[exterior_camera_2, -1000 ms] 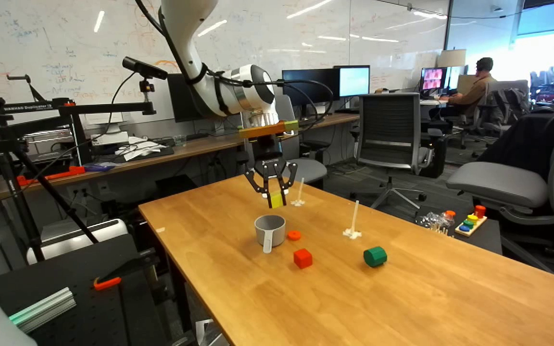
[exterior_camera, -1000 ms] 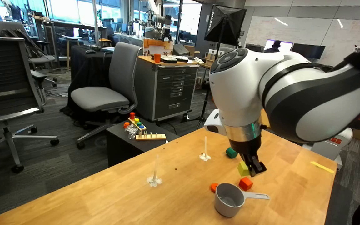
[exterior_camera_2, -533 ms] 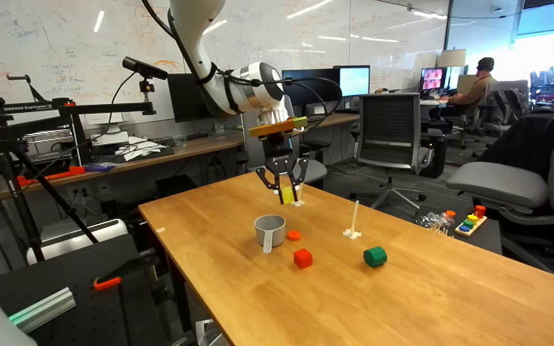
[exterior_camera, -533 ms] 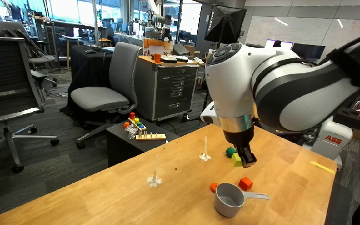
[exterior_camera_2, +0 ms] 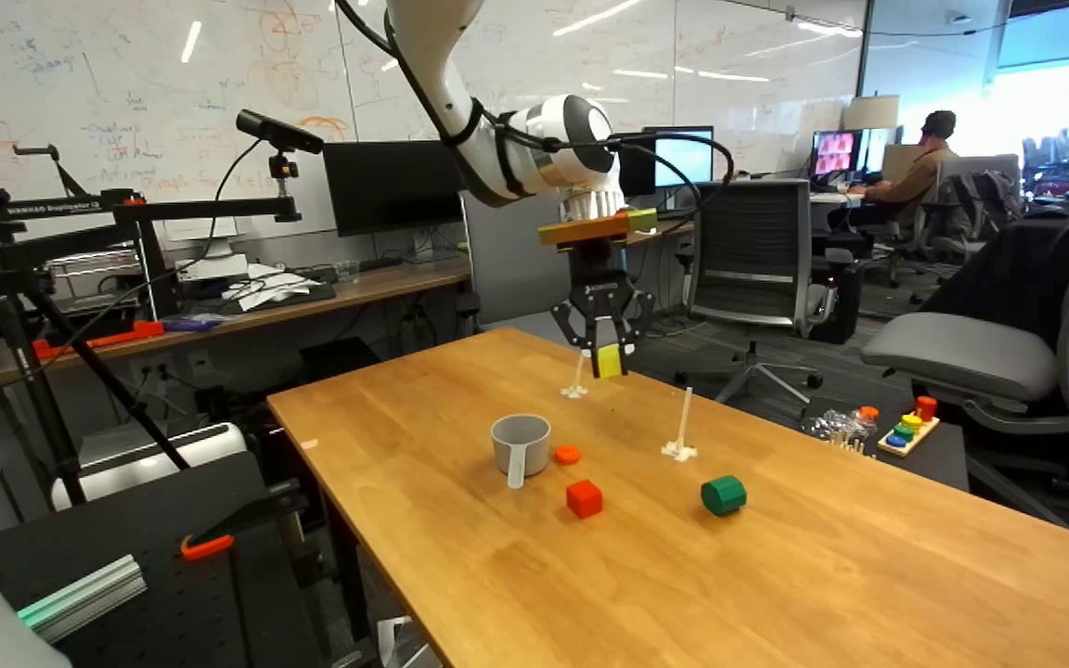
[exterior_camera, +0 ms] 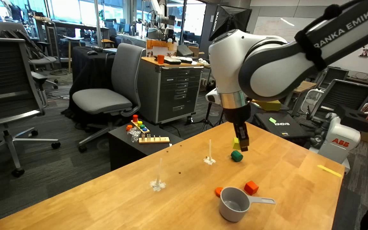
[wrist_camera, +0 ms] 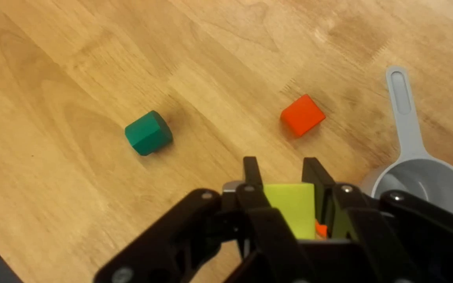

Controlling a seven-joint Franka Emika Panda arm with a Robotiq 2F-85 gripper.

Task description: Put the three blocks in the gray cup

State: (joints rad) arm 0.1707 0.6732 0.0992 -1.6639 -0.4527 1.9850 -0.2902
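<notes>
Robotiq gripper point(exterior_camera_2: 611, 370) closed on a yellow block point(wrist_camera: 290, 204). The red-orange cube point(wrist_camera: 302, 116) and green prism point(wrist_camera: 148, 133) lie outside the measuring cup point(exterior_camera: 230, 211).

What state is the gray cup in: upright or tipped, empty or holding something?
Upright and empty: in an exterior view the gray cup rests on the table, mouth up, and its inside shows bare.

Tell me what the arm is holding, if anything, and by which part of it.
The yellow block, by two opposite sides, between the fingers.
</notes>
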